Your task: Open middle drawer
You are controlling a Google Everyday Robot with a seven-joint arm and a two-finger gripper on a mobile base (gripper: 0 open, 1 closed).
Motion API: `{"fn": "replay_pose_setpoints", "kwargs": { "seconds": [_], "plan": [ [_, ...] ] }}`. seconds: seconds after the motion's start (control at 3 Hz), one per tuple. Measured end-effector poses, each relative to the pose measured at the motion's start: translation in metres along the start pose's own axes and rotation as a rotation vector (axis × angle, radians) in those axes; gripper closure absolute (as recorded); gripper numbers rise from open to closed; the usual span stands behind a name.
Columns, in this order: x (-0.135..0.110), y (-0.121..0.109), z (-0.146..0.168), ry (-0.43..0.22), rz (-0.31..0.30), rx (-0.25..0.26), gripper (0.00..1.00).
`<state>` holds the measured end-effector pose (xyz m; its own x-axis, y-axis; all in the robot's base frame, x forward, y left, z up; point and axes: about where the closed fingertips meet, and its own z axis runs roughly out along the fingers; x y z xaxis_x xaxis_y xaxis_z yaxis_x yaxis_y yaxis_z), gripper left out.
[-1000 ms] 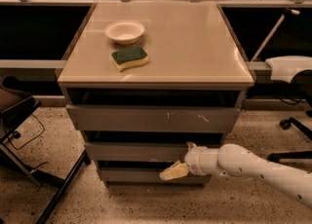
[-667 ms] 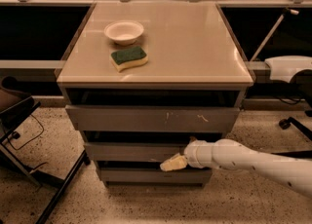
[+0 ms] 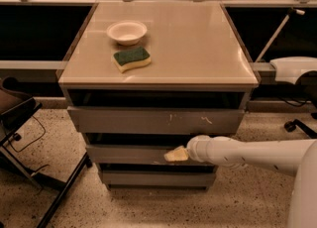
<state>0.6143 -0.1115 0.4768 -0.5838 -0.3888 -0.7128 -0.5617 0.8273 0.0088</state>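
The middle drawer (image 3: 129, 153) is the grey flat front second from the top in the cabinet, with a dark gap above it. My gripper (image 3: 174, 154) comes in from the right on a white arm, and its pale tip rests against the drawer's front, right of centre near the upper edge. The top drawer front (image 3: 148, 121) with white scratches sits above it, and the plain bottom drawer front (image 3: 156, 178) below.
A white bowl (image 3: 127, 31) and a yellow-green sponge (image 3: 132, 58) lie on the cabinet's beige top (image 3: 198, 48). A dark chair frame (image 3: 25, 138) stands at the left. A white object (image 3: 294, 68) is at the right edge. Speckled floor lies in front.
My gripper has moved in toward the middle drawer front and shifted slightly left. The drawers look unmoved.
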Motion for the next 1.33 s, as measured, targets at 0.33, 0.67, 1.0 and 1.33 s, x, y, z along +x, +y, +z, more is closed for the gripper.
{"fn": "replay_pose_setpoints", "kwargs": {
  "seconds": [0.33, 0.67, 1.0, 1.33],
  "plan": [
    [0.003, 0.000, 0.003, 0.000, 0.000, 0.000, 0.00],
    [0.045, 0.013, 0.041, 0.056, -0.112, 0.003, 0.00],
    [0.052, 0.021, 0.066, 0.071, -0.188, 0.016, 0.00],
    [0.049, 0.021, 0.063, 0.071, -0.189, 0.016, 0.00]
  ]
}}
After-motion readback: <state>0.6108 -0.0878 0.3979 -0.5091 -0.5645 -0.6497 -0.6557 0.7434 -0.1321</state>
